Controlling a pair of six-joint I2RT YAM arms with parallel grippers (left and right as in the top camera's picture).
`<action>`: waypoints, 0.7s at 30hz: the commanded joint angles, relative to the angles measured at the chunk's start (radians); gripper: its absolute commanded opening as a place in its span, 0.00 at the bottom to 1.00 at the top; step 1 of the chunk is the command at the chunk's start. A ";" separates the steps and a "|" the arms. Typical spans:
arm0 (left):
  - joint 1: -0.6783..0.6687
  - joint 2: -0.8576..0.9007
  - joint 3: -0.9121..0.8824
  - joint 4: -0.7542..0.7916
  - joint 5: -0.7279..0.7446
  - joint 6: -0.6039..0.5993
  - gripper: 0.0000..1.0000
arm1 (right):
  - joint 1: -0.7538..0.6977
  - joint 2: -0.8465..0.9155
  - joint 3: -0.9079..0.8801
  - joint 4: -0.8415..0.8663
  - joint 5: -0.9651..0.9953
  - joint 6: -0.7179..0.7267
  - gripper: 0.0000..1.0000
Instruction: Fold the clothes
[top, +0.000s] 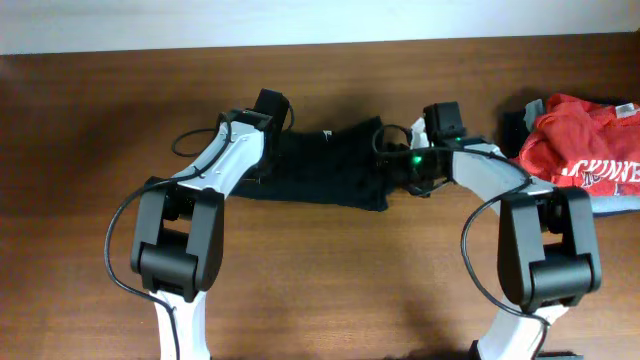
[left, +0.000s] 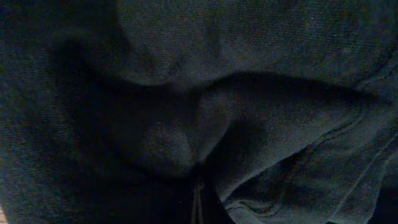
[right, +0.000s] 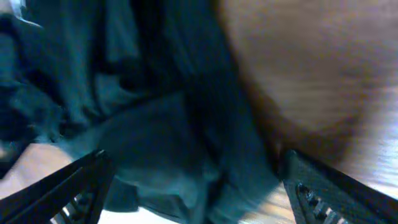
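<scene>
The black T-shirt (top: 325, 170) lies crumpled and spread on the wooden table (top: 320, 290) between my two arms, with a small white mark near its top edge. My left gripper (top: 272, 132) is down at the shirt's left end. In the left wrist view black fabric (left: 249, 112) fills the frame and bunches toward the hidden jaws (left: 198, 202), which look shut on it. My right gripper (top: 397, 157) is at the shirt's right end. In the right wrist view its fingers (right: 194, 160) are wide open with the shirt's fabric (right: 155, 130) between them.
A red shirt with white lettering (top: 585, 150) lies in a heap at the table's right edge, on top of grey (top: 612, 206) and navy (top: 518, 126) garments. Cables loop beside both arms. A white wall borders the table's far edge.
</scene>
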 joint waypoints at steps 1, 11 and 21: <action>-0.003 0.046 -0.042 0.003 0.048 -0.017 0.01 | 0.035 0.078 -0.014 0.031 -0.031 0.092 0.90; -0.003 0.046 -0.042 0.003 0.049 -0.017 0.01 | 0.077 0.109 -0.014 0.170 -0.034 0.192 0.79; -0.003 0.046 -0.042 0.003 0.048 -0.017 0.01 | 0.077 0.109 -0.014 0.257 -0.021 0.192 0.63</action>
